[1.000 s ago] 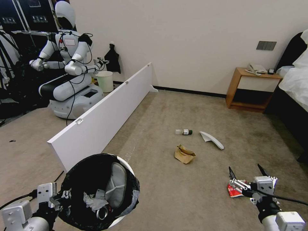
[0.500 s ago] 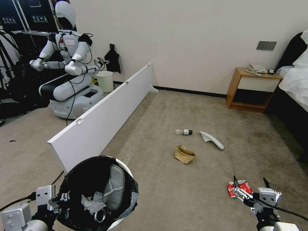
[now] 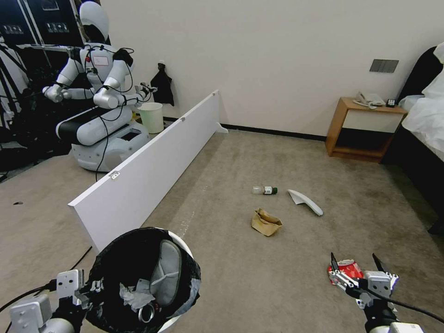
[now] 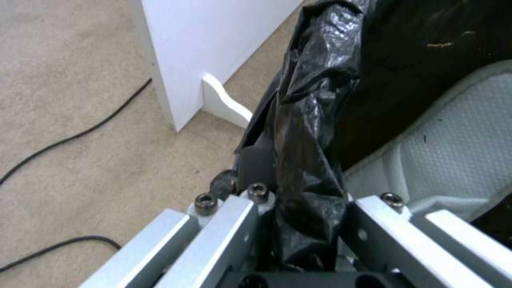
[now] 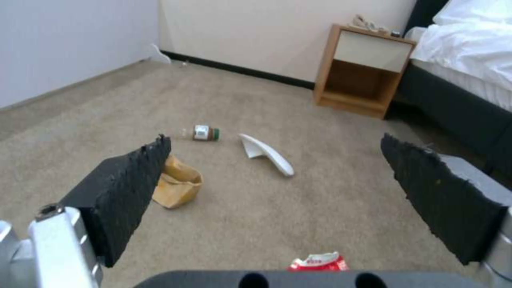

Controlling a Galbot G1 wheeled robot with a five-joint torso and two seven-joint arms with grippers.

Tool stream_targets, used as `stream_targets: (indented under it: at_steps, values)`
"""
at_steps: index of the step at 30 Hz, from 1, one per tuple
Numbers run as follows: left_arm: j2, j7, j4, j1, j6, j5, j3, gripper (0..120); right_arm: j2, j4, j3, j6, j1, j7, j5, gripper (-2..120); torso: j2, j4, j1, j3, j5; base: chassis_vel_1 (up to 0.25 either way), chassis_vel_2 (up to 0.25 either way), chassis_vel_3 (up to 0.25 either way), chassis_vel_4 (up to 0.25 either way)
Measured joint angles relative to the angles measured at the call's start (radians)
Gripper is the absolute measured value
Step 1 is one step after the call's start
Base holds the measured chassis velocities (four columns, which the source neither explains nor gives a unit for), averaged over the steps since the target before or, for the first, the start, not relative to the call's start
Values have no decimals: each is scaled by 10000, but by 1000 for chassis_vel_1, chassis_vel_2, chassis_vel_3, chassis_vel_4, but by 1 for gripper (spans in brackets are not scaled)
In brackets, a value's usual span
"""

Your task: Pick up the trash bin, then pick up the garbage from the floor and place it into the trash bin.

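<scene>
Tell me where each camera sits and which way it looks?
Head view: high on the robot, looking forward and down at the floor; the left gripper holds the trash bin, the right gripper is open over the red wrapper.
Left wrist view: looks along its gripper at the bin's black liner.
Right wrist view: looks forward between its fingers.
Head and right wrist share the brown paper bag.

The trash bin (image 3: 178,252) — round, white, lined with a black bag folded over its rim — sits at the lower left of the head view, holding a white slipper (image 3: 167,273), a crumpled tissue (image 3: 129,296) and a can (image 3: 147,313). On the beige-brown carpeted floor (image 3: 259,286), near mid-frame, lie a clear green-capped bottle (image 3: 264,190) on its side, a second white slipper (image 3: 305,201) just right of it, and a crumpled brown paper bag (image 3: 265,222) below them. A red wrapper (image 3: 344,268) lies at the lower right — well apart from the rest.
</scene>
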Motion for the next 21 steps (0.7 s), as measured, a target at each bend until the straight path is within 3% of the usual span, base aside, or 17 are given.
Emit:
stream_targets:
  at_steps: [21]
  values:
    - [36,-2,-24,-49,-4,-20,-38,3,2,-104,-81,-66,29,-34,113,100,0,-1,1,0,0,-37,-35,-31,-38]
